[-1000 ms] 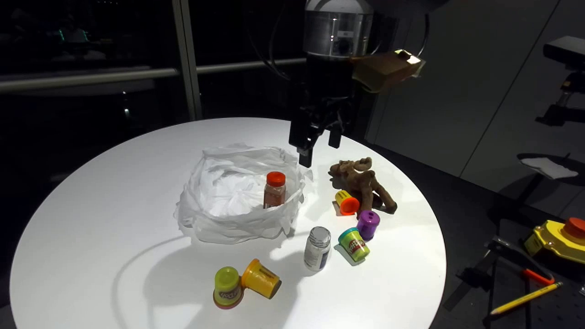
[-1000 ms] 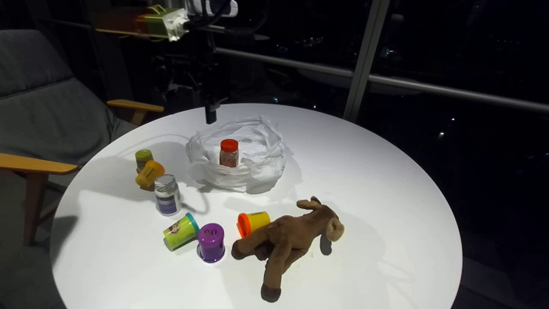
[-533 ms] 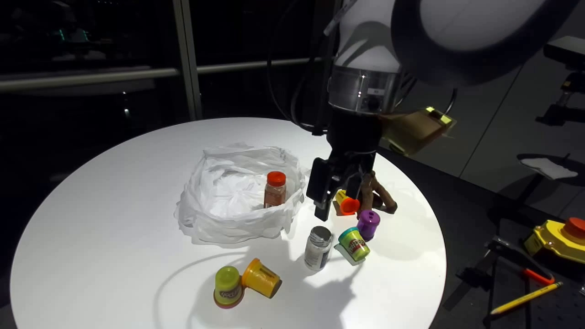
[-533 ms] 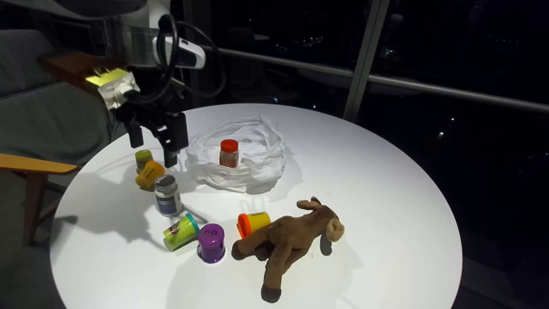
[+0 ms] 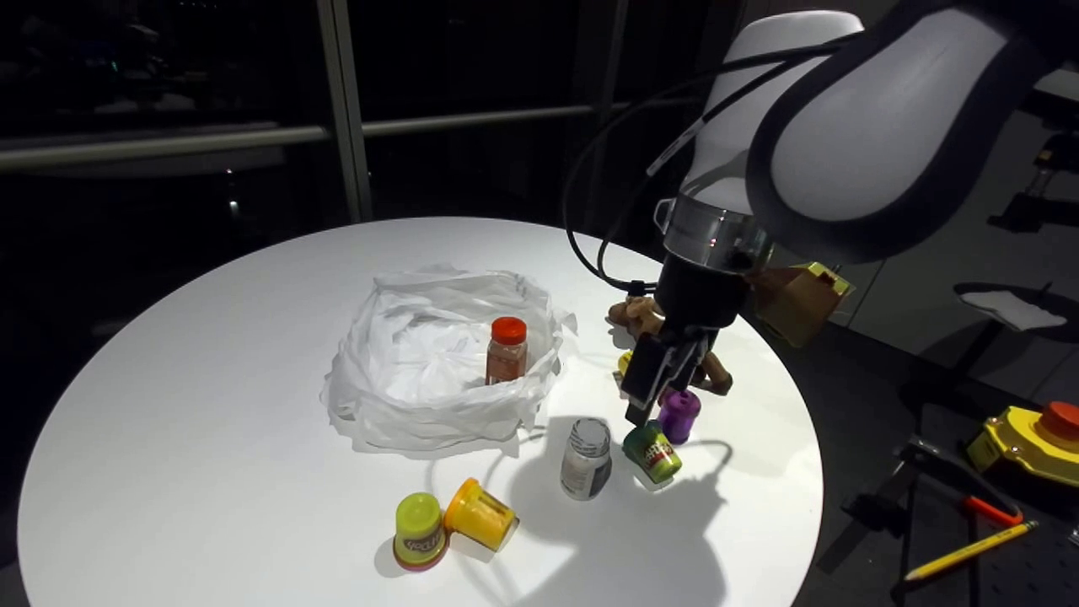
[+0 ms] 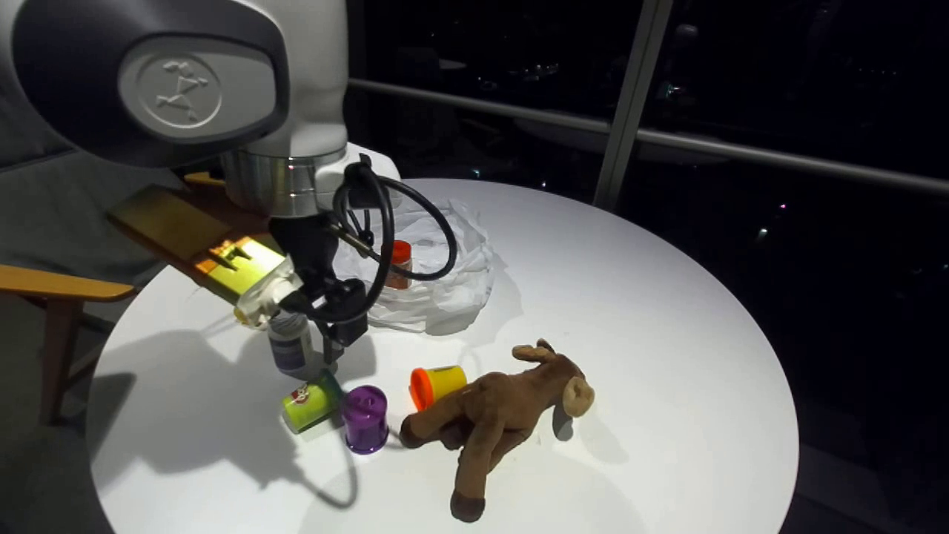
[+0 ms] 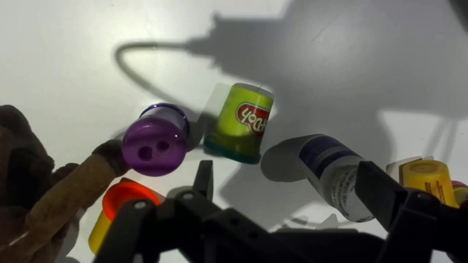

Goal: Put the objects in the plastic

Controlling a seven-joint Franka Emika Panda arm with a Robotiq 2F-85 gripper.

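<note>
in an exterior view, the plastic bag is white and crinkly and sits on the round table with its top spread wide. the red-lid jar stands up inside the bag. the white bottle stands just past the front right corner of the bag. the lying green tub is on its side, a bit more to the right of the bag, and the purple pot stands even more to the right of the bag. the standing green tub is upside down in front of the bag, and the yellow tub lies in front of the bag too. the robot arm hangs down to the right of the bag. in the wrist view, the claw has its two fingers far apart, with a big gap between them. i cannot tell if a finger touches the lying green tub. in an exterior view, the brown toy and the orange-lid tub lie in front of the bag, and the robot arm hides part of the bag.
</note>
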